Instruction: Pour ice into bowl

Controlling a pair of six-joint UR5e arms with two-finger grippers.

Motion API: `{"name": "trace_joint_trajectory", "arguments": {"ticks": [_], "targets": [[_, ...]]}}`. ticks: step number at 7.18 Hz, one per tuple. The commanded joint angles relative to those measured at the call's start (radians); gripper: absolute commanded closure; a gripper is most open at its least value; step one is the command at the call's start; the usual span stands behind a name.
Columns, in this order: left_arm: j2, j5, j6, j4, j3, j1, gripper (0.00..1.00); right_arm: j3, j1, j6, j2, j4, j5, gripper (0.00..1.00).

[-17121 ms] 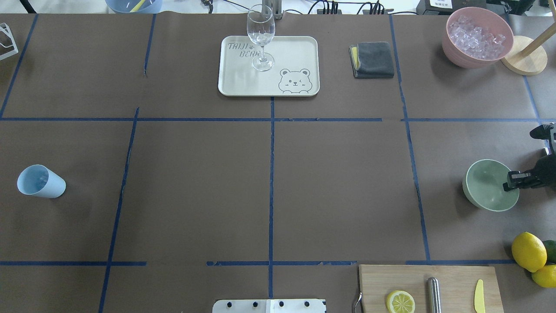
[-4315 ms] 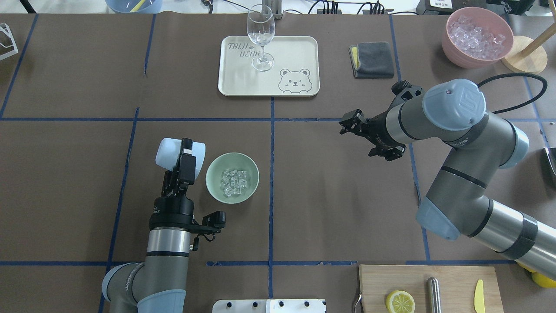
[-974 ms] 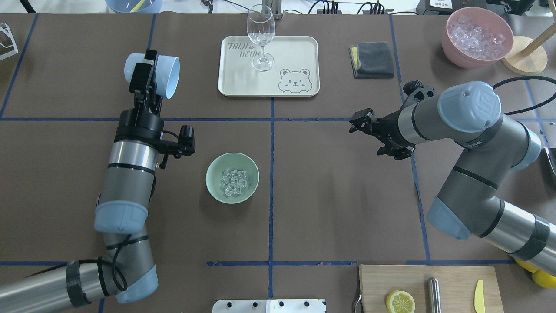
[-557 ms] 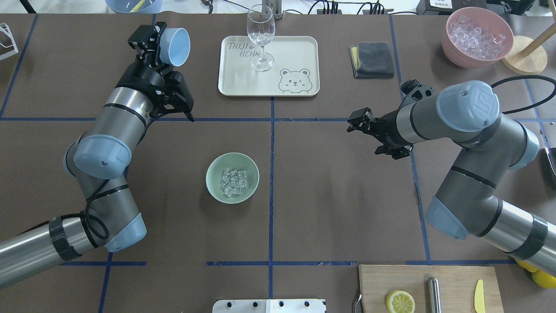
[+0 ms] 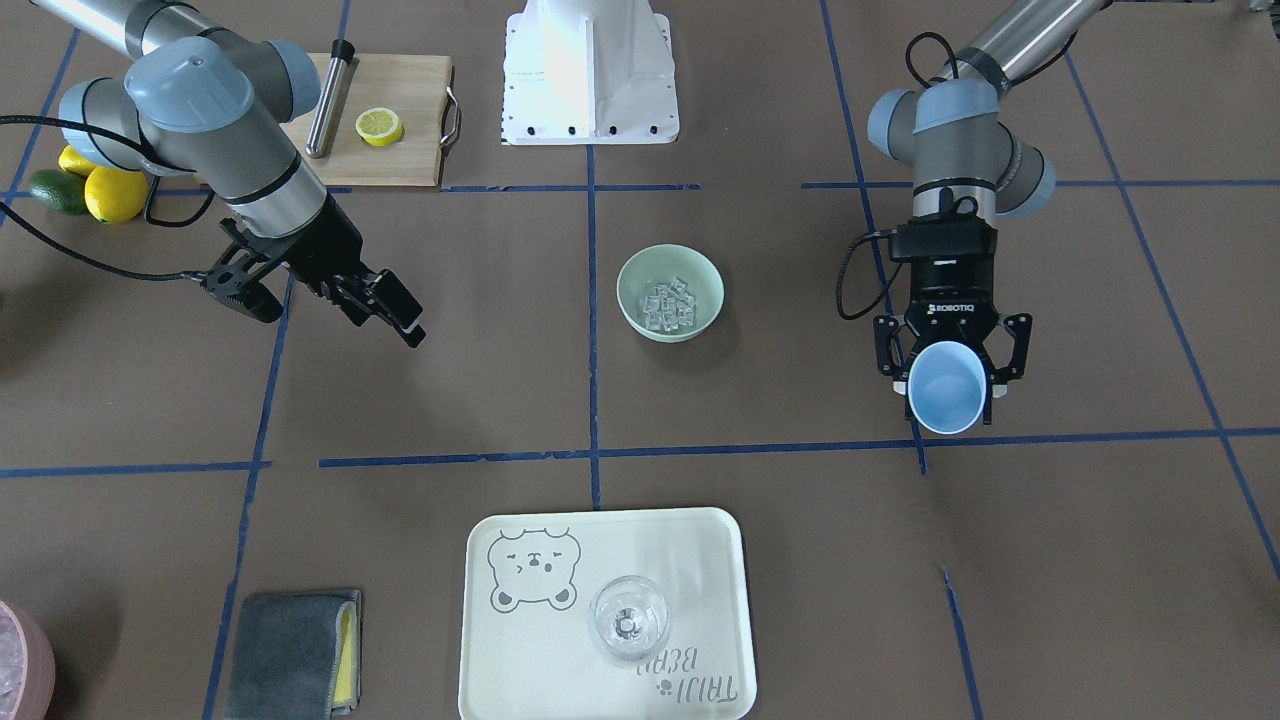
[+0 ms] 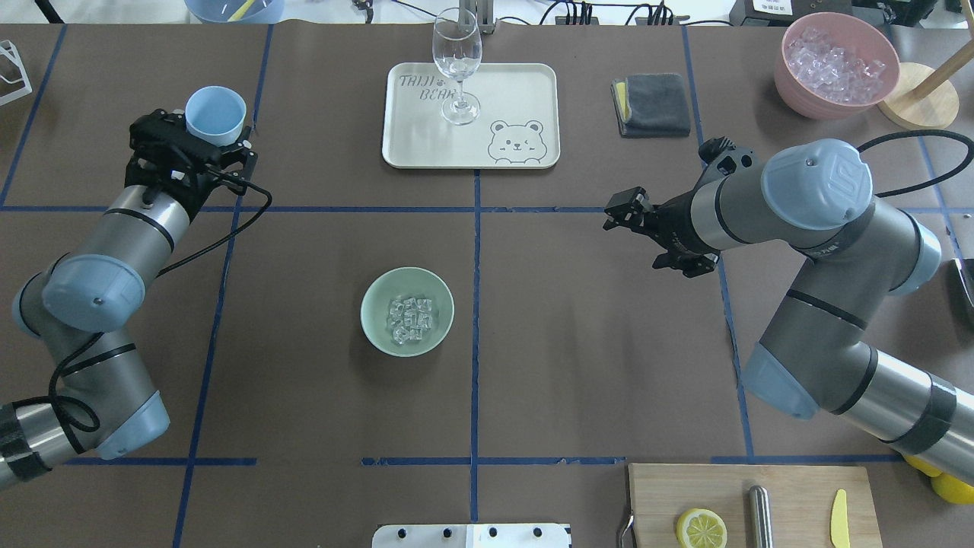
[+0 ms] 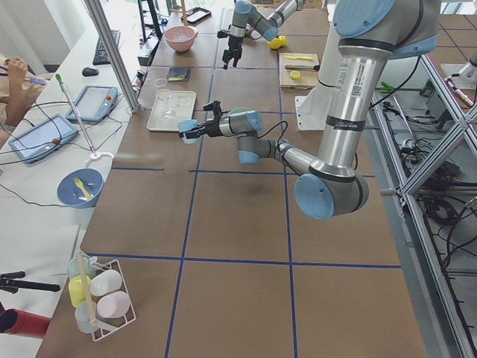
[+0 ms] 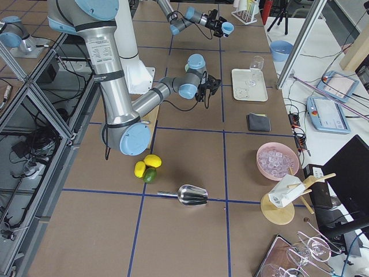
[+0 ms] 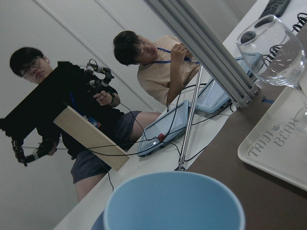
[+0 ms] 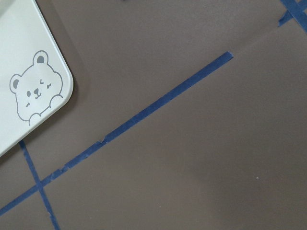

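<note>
Front camera: the mint-green bowl (image 5: 636, 290) sits mouth-up mid-way along the tabletop (image 5: 780, 300). It is round and matte, with no long side. The ice (image 5: 668, 303), small glassy cubes, lies heaped in its bottom. My left jaws are clenched on the light blue cup (image 5: 946, 400), which is smooth and tapered. Overhead: the cup is mouth-up, well apart from the bowl. My right jaws hang spread, gripping nothing. Left wrist: the cup's rim, and a wine glass (image 9: 276, 52) on the bear tray (image 9: 283, 153). Right wrist: the tray's corner and blue tape (image 10: 144, 115).

Clear ice (image 6: 409, 318) in upright mint bowl (image 6: 377, 293)
</note>
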Motion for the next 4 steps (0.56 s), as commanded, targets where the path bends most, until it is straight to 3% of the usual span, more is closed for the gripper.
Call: {"name": "trace_joint_trajectory", "arguments": {"ticks": [1, 2, 3, 4], "targets": [[0.143, 0.007, -0.314, -0.044, 0.041, 0.001, 1.0, 0.002, 0.0, 0.0, 0.001, 0.001, -0.001, 0.0], [0.288, 0.026, -0.359, -0.128, 0.036, 0.01, 1.0, 0.004, 0.0, -0.001, 0.001, 0.001, -0.002, 0.0], [0.323, 0.032, -0.426, -0.269, 0.075, 0.015, 1.0, 0.005, 0.0, 0.0, -0.001, 0.001, -0.004, 0.0], [0.334, 0.081, -0.506, -0.282, 0.086, 0.061, 1.0, 0.01, 0.0, 0.0, 0.001, 0.0, -0.004, 0.0]]}}
